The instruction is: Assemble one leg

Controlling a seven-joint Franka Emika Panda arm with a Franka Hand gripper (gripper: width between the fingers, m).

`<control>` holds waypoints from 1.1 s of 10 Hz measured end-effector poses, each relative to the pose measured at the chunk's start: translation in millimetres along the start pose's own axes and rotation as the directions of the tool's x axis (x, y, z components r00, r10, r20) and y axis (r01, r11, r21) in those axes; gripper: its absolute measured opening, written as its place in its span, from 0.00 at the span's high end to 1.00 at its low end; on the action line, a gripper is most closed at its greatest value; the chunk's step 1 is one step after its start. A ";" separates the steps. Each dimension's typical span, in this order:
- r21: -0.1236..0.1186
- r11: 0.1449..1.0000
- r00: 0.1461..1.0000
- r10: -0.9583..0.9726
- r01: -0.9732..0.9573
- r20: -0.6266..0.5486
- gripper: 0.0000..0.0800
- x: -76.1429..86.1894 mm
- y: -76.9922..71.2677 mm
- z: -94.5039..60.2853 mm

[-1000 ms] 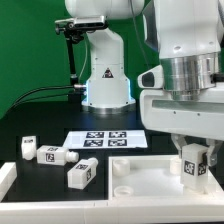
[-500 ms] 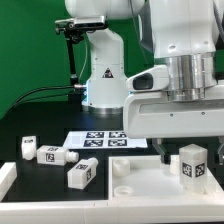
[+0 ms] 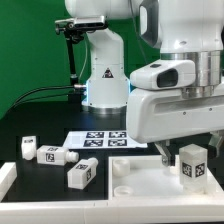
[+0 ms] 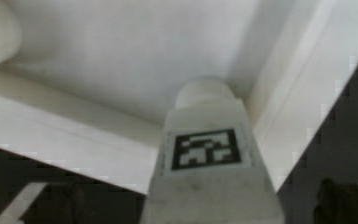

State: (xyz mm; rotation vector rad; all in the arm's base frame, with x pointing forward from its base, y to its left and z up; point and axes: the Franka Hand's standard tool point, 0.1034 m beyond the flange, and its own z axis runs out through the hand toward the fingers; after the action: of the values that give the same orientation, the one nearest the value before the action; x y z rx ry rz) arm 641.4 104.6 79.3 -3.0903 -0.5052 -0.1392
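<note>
A leg (image 3: 190, 164) stands upright on the big white panel (image 3: 140, 176) at the exterior view's right. My gripper (image 3: 191, 149) hangs just over it, one finger (image 3: 165, 152) showing to the leg's left, apart from it. The jaws look open and hold nothing. In the wrist view the same leg (image 4: 206, 150) rises from the panel (image 4: 140, 50) between my dark fingers (image 4: 34, 205), with its tag facing the camera. Three more legs lie on the black table at the left: one (image 3: 28, 148), one (image 3: 50, 154), and one (image 3: 82, 172).
The marker board (image 3: 105, 139) lies behind the panel. The arm's white base (image 3: 105, 80) stands at the back. A white rim (image 3: 6, 178) shows at the lower left. A green backdrop closes off the rear.
My gripper has let go of the leg, and the hand has swung toward the exterior view's left. The leg stays standing on the panel.
</note>
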 end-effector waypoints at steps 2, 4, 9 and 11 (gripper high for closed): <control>0.000 1.000 1.000 0.006 -0.006 0.000 0.52 -0.1 0.2 0.2; 0.003 0.983 0.983 0.185 -0.185 0.001 0.64 -0.1 -0.7 0.3; 0.005 0.588 0.588 0.809 -0.809 -0.012 0.64 0.5 -6.5 2.5; 0.018 0.274 0.274 0.962 -0.962 0.009 0.64 -0.5 -10.4 3.6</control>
State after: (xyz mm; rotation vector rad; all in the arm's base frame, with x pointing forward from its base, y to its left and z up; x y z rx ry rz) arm 637.9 114.4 75.6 -2.7084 1.4242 -0.1023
